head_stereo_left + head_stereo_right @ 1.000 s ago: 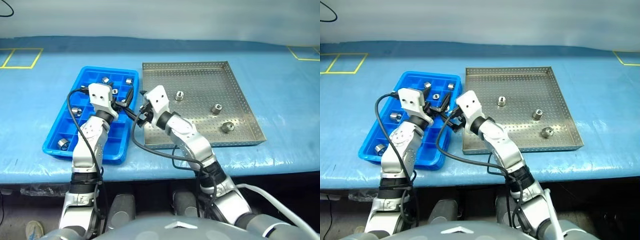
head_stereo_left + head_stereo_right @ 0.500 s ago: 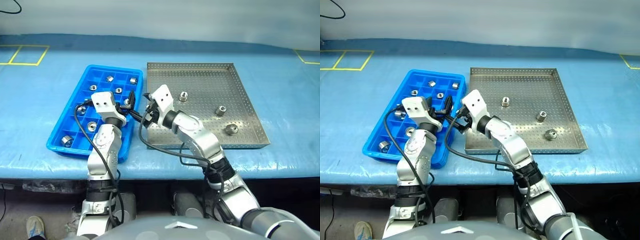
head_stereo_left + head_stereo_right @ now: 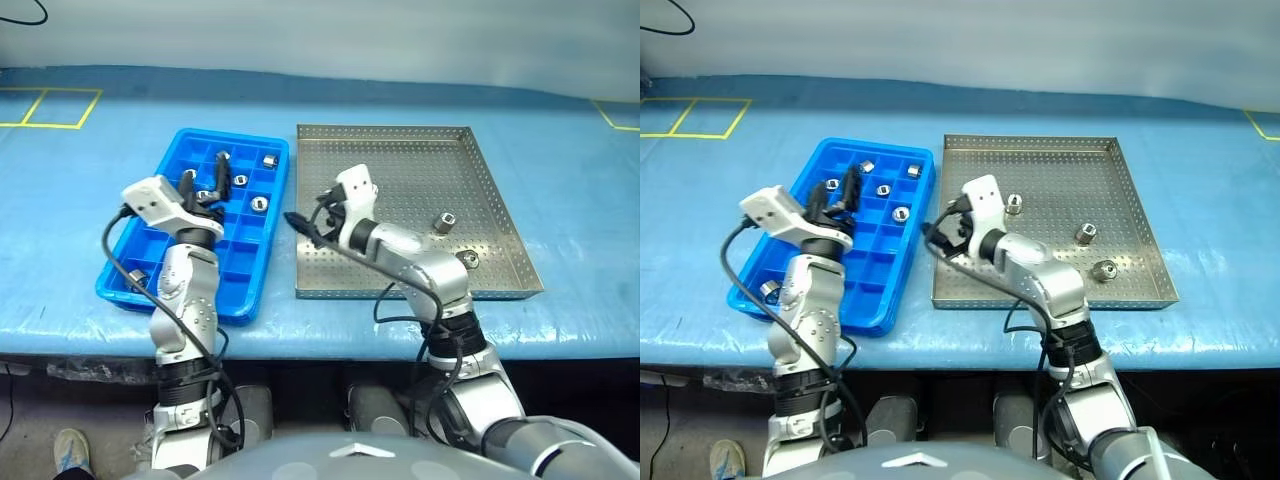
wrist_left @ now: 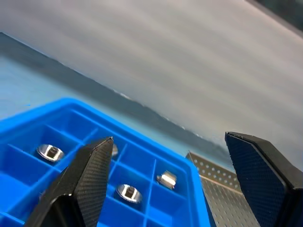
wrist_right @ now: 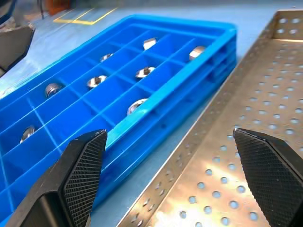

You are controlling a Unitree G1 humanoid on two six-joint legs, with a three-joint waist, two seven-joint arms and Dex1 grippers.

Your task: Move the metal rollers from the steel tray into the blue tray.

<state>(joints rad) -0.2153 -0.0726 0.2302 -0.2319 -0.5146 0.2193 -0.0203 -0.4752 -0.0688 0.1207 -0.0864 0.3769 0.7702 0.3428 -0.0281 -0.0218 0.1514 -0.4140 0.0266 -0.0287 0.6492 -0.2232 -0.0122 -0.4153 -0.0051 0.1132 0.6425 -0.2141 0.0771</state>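
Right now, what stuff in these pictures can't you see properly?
- How many metal rollers the blue tray holds: in the eye views the left gripper and its arm cover several compartments.
- Steel tray: in the left eye view the right arm hides the roller that the right eye view shows.
- Both wrist views cut off both trays at their edges.
- Right gripper: open, holding nothing.

The blue tray (image 3: 240, 262) is bright blue plastic crossed by a grid of square cells, and the metal rollers (image 3: 258, 204) in it are shiny silver. The steel tray (image 3: 400, 150) is silver-grey, its floor dotted with rows of small holes. The counter (image 3: 560, 200) is covered in lighter blue with yellow outlined squares (image 3: 50, 107), and each hand's fingers (image 5: 80, 165) are black with a fine knurled texture.
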